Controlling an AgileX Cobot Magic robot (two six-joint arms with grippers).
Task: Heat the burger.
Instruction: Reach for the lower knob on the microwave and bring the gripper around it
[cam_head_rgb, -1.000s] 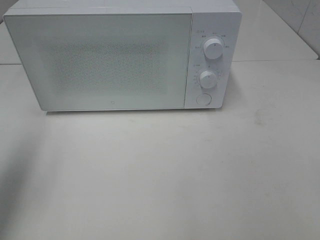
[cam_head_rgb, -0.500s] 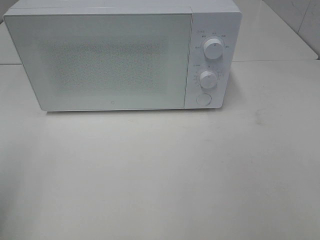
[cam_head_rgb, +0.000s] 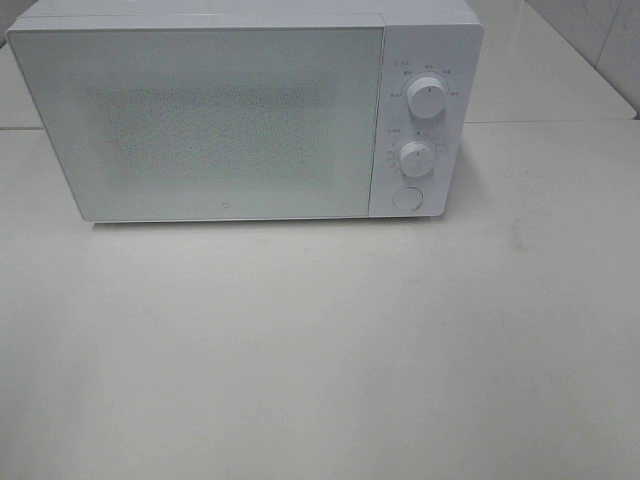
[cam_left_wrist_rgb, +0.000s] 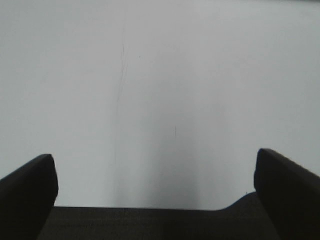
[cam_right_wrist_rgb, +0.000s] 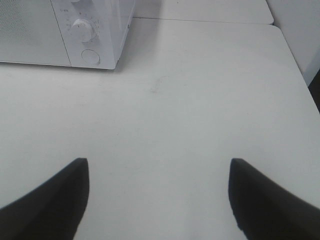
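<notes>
Only a shadow has gone from the left edge of the bench (cam_head_rgb: 320, 350). Microwave (cam_head_rgb: 200, 120) sits shut along the back edge; burger out of sight, likely inside heating. Left gripper (cam_left_wrist_rgb: 155, 157) and right gripper (cam_right_wrist_rgb: 158, 162) gape wide, empty, parked clear, apparently waiting.

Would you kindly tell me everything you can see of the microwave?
The microwave is a white, plastic-looking box standing upright on the table, toward the back. Its door, with a speckled mesh window, is shut. On the right panel sit two round knobs, one above the other, and a round button below. Nothing else touches it.
</notes>
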